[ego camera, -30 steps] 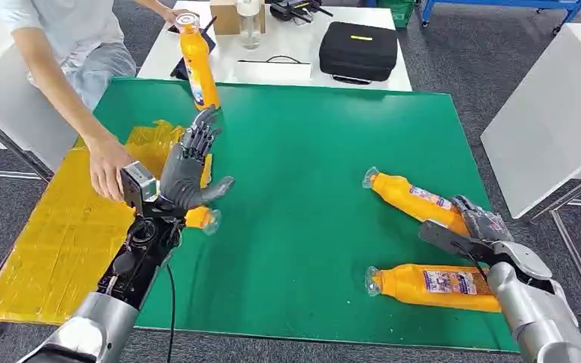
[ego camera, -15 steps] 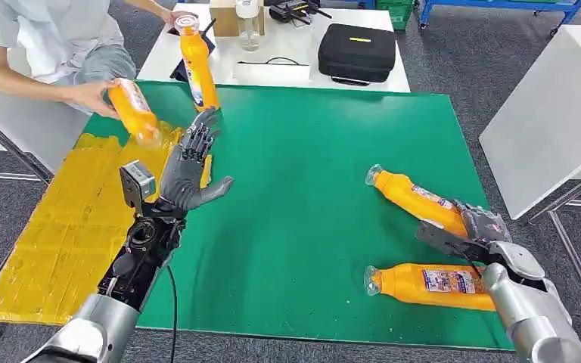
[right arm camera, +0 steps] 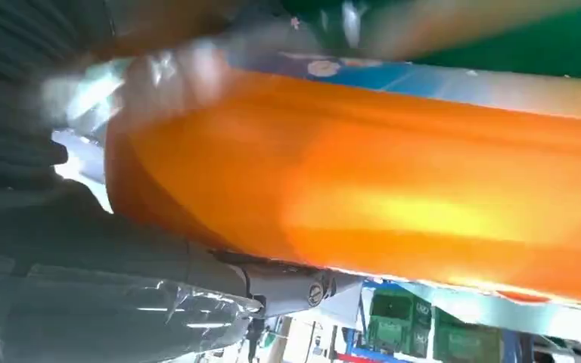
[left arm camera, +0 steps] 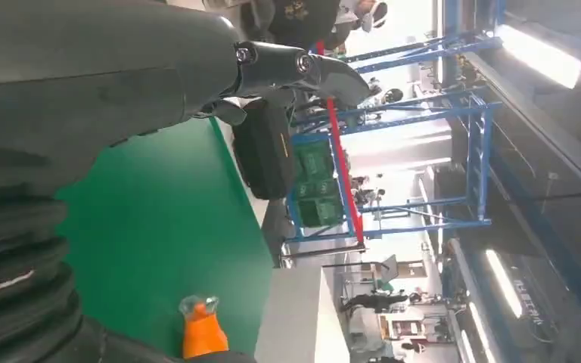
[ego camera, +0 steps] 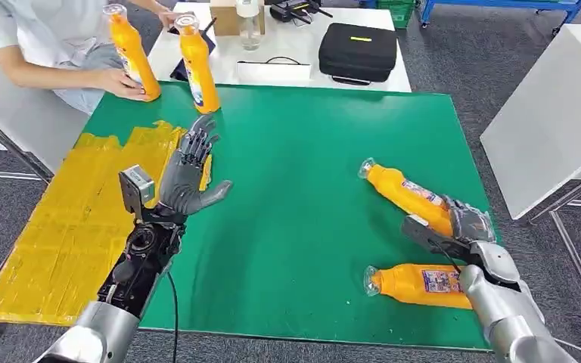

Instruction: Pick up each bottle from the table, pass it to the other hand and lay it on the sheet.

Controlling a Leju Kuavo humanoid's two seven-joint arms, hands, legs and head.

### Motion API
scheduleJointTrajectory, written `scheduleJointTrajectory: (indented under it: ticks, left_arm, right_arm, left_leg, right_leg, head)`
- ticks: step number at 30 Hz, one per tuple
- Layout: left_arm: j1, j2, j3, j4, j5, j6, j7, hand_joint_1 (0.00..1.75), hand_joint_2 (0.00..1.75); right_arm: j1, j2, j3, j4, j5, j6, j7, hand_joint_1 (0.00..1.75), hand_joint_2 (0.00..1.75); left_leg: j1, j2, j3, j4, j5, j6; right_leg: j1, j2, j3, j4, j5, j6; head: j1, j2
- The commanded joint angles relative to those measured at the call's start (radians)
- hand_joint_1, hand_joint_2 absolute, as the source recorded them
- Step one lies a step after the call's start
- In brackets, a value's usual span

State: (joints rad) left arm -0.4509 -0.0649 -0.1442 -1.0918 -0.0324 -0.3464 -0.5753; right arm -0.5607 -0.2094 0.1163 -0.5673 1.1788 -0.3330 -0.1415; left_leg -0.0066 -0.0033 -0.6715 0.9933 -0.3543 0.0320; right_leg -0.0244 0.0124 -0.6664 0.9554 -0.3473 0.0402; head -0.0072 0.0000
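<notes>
The robot's arms are silver at the forearm, giving way to exposed black mechanics with a thin black cable looping beside the left one. The left hand is dark grey, with a thick smooth thumb and darker segmented fingers; a small grey box camera sits just behind it at the wrist. The right hand is the same dark grey, part wrapped in clear film. Close up, ribbed grey covers show at the thumb and small silver screws at the finger joints.
</notes>
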Motion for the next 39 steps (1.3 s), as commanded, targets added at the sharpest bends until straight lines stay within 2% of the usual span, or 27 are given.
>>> scheduleJointTrajectory:
  ticks: [1,4,8,16,21,25,28,36,39]
  left_arm:
    - [-0.012,-0.004,0.022,0.007,0.0,-0.001,0.02,0.0,1.75]
    - [-0.02,-0.008,0.01,-0.01,-0.005,0.005,0.055,0.0,1.75]
    - [-0.037,0.0,-0.029,-0.004,-0.012,0.018,0.094,0.0,1.75]
    - [-0.084,-0.019,-0.081,0.086,0.132,-0.064,0.187,0.0,1.75]
    - [-0.098,-0.036,-0.108,0.083,0.194,-0.041,0.237,0.0,1.75]
    - [-0.105,-0.023,-0.17,0.051,0.218,-0.034,0.281,0.0,1.75]
    - [-0.117,-0.018,-0.209,0.056,0.257,-0.002,0.33,0.0,1.75]
    - [-0.173,-0.039,-0.244,0.118,0.338,0.035,0.355,0.0,1.75]
    - [-0.186,-0.034,-0.244,0.124,0.369,0.054,0.367,0.0,1.75]
  right_arm:
    - [0.007,0.083,-0.101,-0.06,-0.078,-0.086,-0.05,1.75,1.75]
    - [0.031,0.148,-0.157,-0.189,-0.197,-0.147,-0.118,1.75,1.75]
    - [0.035,0.211,-0.131,-0.296,-0.274,-0.178,-0.162,1.75,1.75]
    - [0.014,0.232,-0.066,-0.283,-0.384,-0.274,-0.242,1.75,1.75]
    - [0.008,0.255,-0.047,-0.278,-0.435,-0.325,-0.283,1.75,1.75]
    - [0.012,0.285,-0.004,-0.344,-0.58,-0.26,-0.39,1.75,1.75]
    - [0.025,0.303,0.061,-0.374,-0.723,-0.148,-0.446,1.75,1.75]
    - [0.002,0.349,0.17,-0.277,-0.801,-0.086,-0.488,1.75,1.75]
    - [-0.004,0.362,0.24,-0.27,-0.831,0.014,-0.491,1.75,1.75]
  left_leg:
    - [0.001,0.003,0.01,0.003,-0.007,-0.004]
    - [0.001,0.004,0.005,0.002,-0.005,-0.003]
    - [0.001,0.005,0.003,0.003,-0.005,-0.003]
    - [0.001,0.0,0.001,0.001,-0.002,-0.002]
    - [0.001,0.001,0.002,0.002,-0.004,-0.003]
    - [0.0,0.002,0.003,0.002,-0.004,-0.003]
    - [0.001,0.002,0.002,0.002,-0.004,-0.003]
    - [0.002,0.001,0.003,0.002,-0.004,-0.003]
    - [0.002,0.002,0.002,0.002,-0.003,-0.003]
  right_leg:
    - [0.002,0.001,0.009,0.003,-0.006,-0.004]
    - [0.001,0.002,0.004,0.001,-0.003,-0.003]
    - [0.001,0.004,0.002,0.003,-0.003,-0.004]
    - [0.001,-0.001,0.0,0.001,-0.002,-0.002]
    - [0.001,0.0,0.002,0.002,-0.003,-0.003]
    - [0.001,0.001,0.001,0.003,-0.004,-0.003]
    - [0.001,0.001,0.0,0.003,-0.004,-0.003]
    - [0.002,0.0,0.002,0.003,-0.004,-0.003]
    - [0.002,0.001,0.001,0.002,-0.003,-0.003]
  head:
    - [0.0,0.0]
    - [0.0,0.0]
    - [0.0,0.0]
    - [0.0,0.0]
    - [0.0,0.0]
    - [0.0,0.0]
    - [0.0,0.0]
    - [0.0,0.0]
    - [0.0,0.0]
